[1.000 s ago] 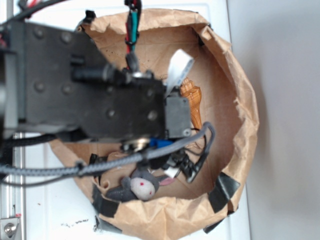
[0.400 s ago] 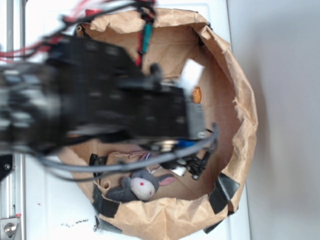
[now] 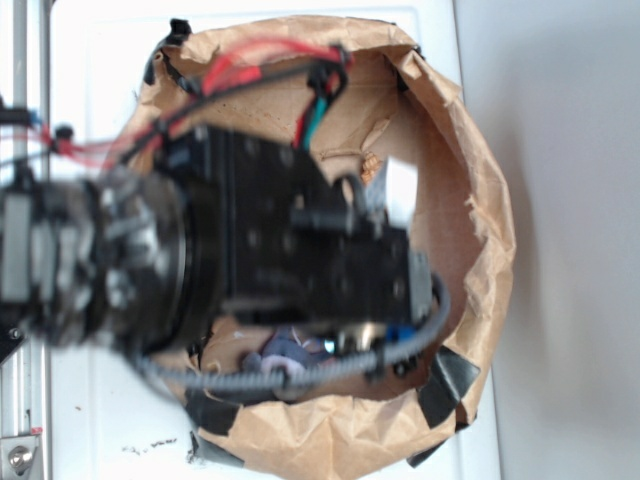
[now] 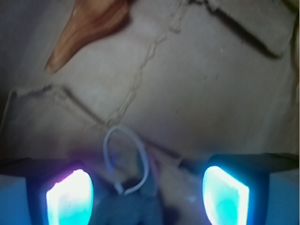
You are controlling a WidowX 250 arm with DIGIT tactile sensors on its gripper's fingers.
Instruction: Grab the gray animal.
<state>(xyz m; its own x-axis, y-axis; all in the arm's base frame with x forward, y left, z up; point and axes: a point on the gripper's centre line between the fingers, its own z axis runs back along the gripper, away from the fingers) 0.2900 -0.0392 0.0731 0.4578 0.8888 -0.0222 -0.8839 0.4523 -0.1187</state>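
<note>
In the wrist view the gray animal lies blurred at the bottom edge, between my two glowing fingers. Its white string loop curls up from it onto the brown paper. My gripper is open, with one finger on each side of the toy and a wide gap; I cannot tell whether either touches it. In the exterior view only a gray scrap of the animal shows under the black arm. The fingers themselves are hidden there.
Everything sits inside a crumpled brown paper bag with black tape at its rim. An orange-brown seashell lies beyond the toy, at the top left of the wrist view. In the exterior view just its tip shows.
The arm has swung down over the lower part of the bag. It now covers most of the gray animal and the shell, which both showed a second ago.
</note>
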